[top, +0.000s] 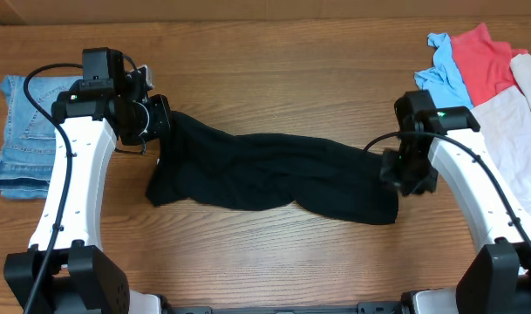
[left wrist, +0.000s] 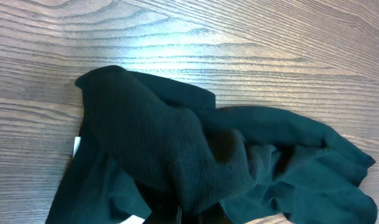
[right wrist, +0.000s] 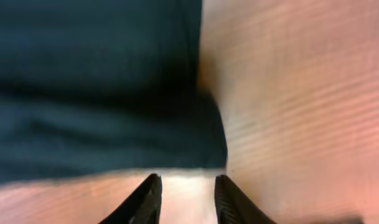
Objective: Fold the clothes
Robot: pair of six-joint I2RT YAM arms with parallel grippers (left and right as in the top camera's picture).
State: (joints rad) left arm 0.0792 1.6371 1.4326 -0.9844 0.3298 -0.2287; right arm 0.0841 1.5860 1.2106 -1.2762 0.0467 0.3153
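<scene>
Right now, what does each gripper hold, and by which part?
Left gripper pinches the left end of the black garment; right gripper holds nothing.

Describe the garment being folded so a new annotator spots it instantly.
Look at the centre of the wooden table. The black shirt lies there, stretched sideways in a crumpled band. It is the only black fabric: folded jeans sit at the left edge, blue, red and cream clothes at the right.
</scene>
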